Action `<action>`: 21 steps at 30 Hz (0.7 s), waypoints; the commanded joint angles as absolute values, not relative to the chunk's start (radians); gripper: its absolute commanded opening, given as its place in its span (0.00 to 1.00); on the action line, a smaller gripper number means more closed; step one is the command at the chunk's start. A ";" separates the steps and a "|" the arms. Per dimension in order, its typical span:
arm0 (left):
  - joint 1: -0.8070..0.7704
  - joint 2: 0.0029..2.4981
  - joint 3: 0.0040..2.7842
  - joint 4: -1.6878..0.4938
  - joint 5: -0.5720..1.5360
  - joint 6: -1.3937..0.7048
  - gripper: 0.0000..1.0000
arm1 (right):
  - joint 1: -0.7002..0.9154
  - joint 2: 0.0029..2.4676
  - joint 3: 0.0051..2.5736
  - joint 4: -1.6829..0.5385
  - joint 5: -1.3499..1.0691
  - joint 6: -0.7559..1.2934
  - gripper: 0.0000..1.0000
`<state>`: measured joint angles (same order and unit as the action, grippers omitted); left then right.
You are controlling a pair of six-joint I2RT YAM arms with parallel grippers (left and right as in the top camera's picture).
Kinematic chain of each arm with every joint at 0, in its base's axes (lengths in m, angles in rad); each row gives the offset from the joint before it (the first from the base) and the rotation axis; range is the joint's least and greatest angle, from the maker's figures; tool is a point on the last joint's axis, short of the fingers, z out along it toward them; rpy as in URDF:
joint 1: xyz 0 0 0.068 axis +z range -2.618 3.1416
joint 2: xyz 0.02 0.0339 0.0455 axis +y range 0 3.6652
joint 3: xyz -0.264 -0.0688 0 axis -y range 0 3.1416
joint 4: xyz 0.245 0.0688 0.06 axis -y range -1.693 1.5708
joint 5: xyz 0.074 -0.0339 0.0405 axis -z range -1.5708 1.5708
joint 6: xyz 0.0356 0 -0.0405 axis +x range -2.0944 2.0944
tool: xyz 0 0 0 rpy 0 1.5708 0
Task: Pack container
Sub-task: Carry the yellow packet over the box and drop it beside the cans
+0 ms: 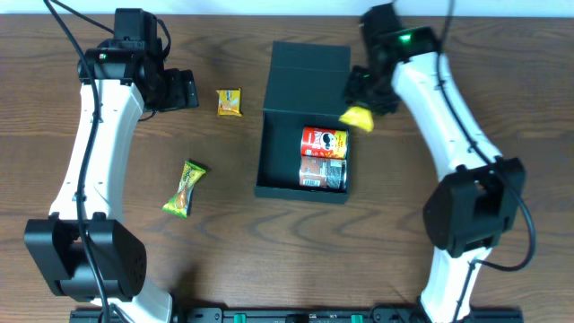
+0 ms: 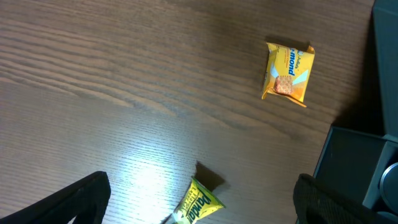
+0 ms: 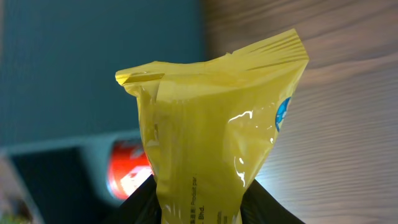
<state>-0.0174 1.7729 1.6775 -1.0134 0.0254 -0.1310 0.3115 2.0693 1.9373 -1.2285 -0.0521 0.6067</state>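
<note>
The right fingers pinch a yellow packet at the right edge of the container, centre frame. I'd slide it left over the bare floor beside the Pringles cans before letting go. Meanwhile the left fingers are spread wide, empty.

Wood-grain table with soft sheen; matte container; glossy crinkled plastic yellow packet.

Yellow biscuit packet lies near the container.
</note>
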 commanded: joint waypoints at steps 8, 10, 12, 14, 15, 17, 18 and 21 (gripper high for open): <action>-0.021 1.769 1.678 -1.013 0.015 -0.135 0.96 | 0.554 2.065 1.952 -1.212 -0.074 0.586 0.39; -0.021 1.769 1.678 -1.014 0.015 -0.135 0.95 | 0.583 2.065 1.952 -1.214 -0.056 0.586 0.39; -0.021 1.769 1.678 -1.015 0.015 -0.135 0.95 | 0.603 2.067 1.952 -1.212 -0.048 0.586 0.39; -0.021 1.769 1.678 -1.016 0.015 -0.135 0.95 | 0.607 2.067 1.952 -1.214 -0.005 0.586 0.40; -0.021 1.769 1.678 -1.017 0.015 -0.135 0.96 | 0.605 2.067 1.952 -1.220 0.022 0.586 0.40; -0.021 1.769 1.678 -1.018 0.015 -0.135 0.95 | 0.593 2.067 1.952 -1.232 0.045 0.574 0.41; -0.021 1.769 1.678 -1.019 0.015 -0.135 0.95 | 0.583 2.067 1.952 -1.239 0.054 0.556 0.42; -0.021 1.769 1.678 -1.021 0.015 -0.135 0.95 | 0.547 2.067 1.952 -1.269 0.095 0.544 0.43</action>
